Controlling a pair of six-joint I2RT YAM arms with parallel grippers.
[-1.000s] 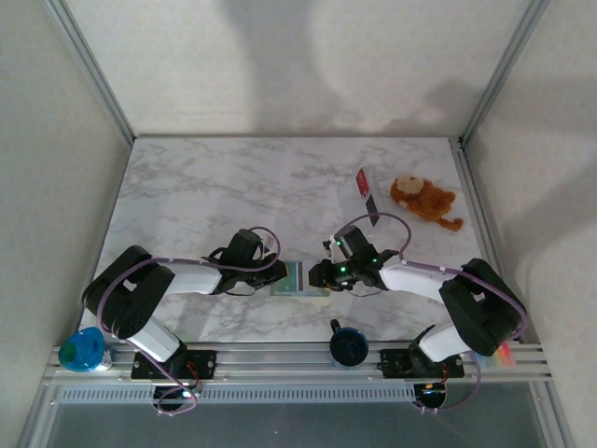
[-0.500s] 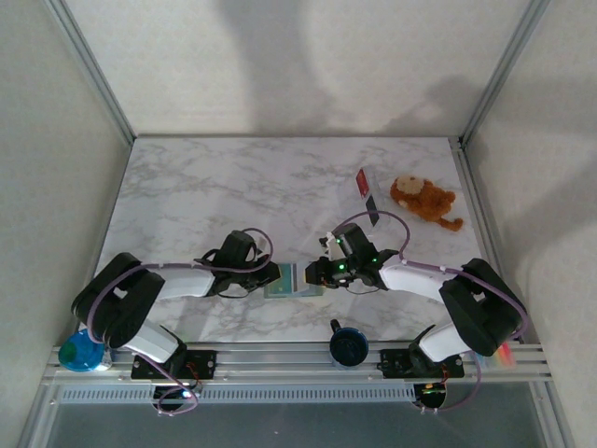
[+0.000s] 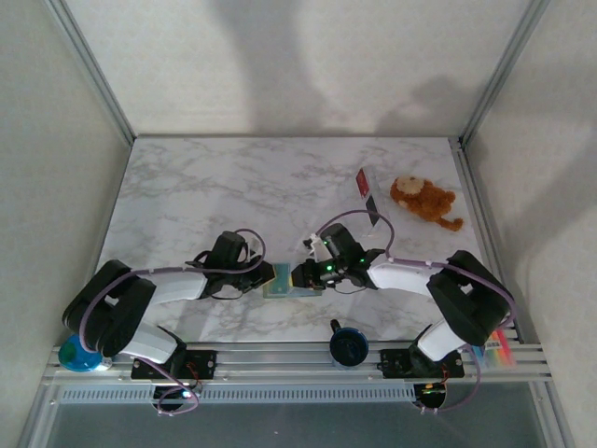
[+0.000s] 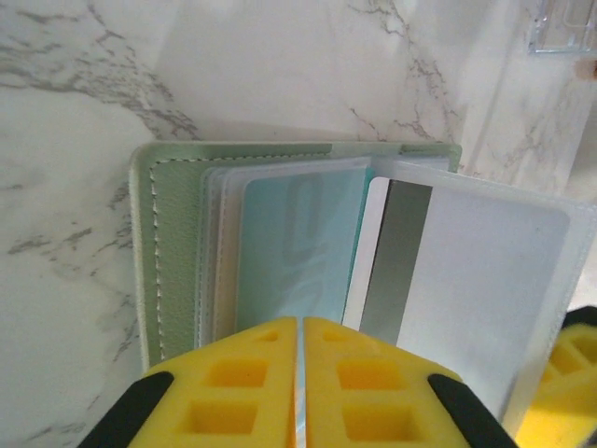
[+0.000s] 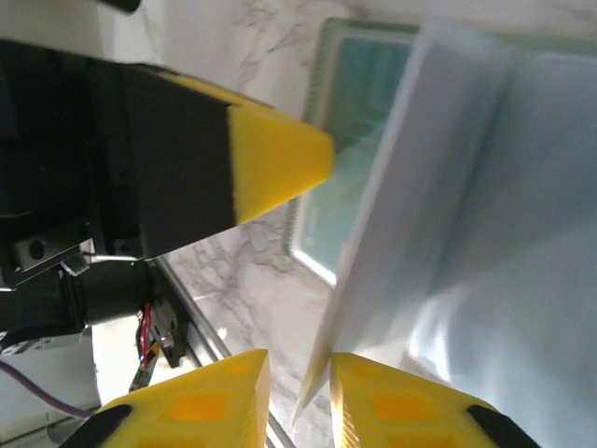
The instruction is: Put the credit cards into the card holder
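The grey-green card holder (image 3: 280,291) (image 4: 177,243) lies open near the front of the table, its teal inside (image 5: 373,84) facing up. My left gripper (image 3: 269,276) (image 4: 300,322) is nearly shut over the holder's teal inside, no sleeve pinched between its fingers. The white card (image 4: 476,261) (image 5: 485,233), with a grey band, lies tilted over the holder's right half, its left edge at the sleeves. My right gripper (image 3: 300,274) (image 5: 300,359) stands narrowly open, and the card's corner sits in the gap against one finger. The red card (image 3: 365,187) stands upright far right.
A brown plush toy (image 3: 422,199) lies at the back right, beside the red card. A black round object (image 3: 347,343) sits on the front rail and a blue one (image 3: 82,350) at the front left corner. Bare marble spreads across the back.
Both grippers, the holder and the white card have shifted left. The right gripper has closed in on the left one, bringing the card further over the holder.
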